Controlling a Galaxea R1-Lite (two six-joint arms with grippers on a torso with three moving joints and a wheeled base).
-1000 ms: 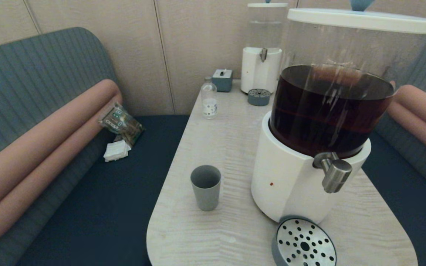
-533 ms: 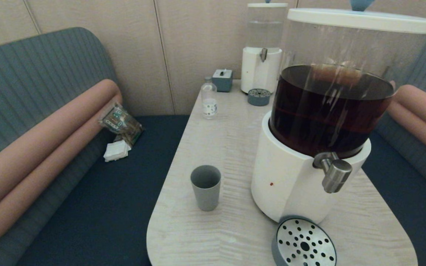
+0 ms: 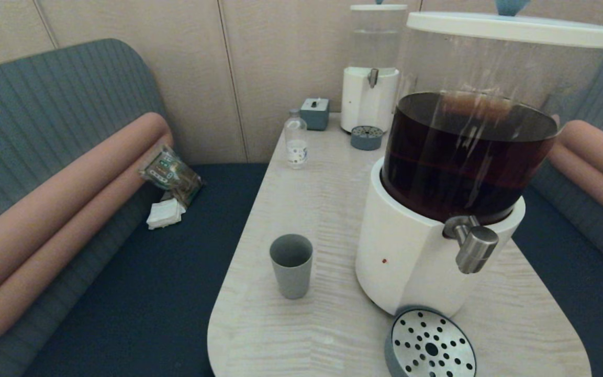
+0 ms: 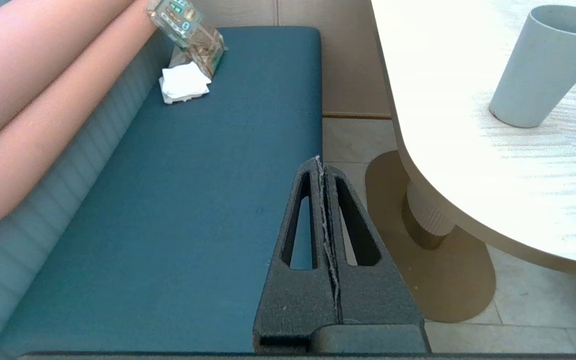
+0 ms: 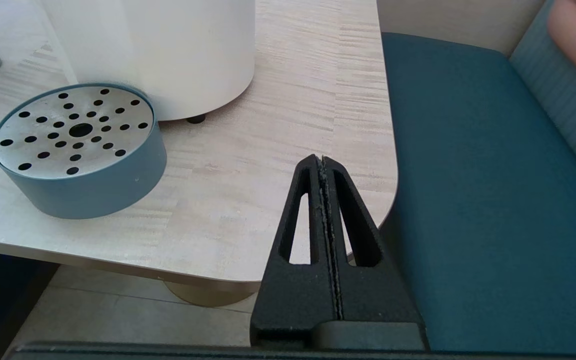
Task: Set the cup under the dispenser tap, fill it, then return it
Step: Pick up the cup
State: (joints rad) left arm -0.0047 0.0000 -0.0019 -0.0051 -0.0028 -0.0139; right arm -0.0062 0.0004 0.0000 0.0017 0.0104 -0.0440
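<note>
Nothing has shifted since the earlier frame: the cup [image 3: 291,265] stands upright on the tabletop [image 3: 327,209], left of the dispenser tap [image 3: 472,244], nearer the left claw [image 4: 321,165], which hangs clenched and empty off the tabletop's edge, as does the right claw [image 5: 321,162].

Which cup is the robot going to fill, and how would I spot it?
Find the big dispenser with the white base and dark brown drink on the pale table. Beside its base, on the robot's left side, stands the cup, upright and empty. It is small, plain grey, with no handle, unlike the clear glass bottle farther back.
</note>
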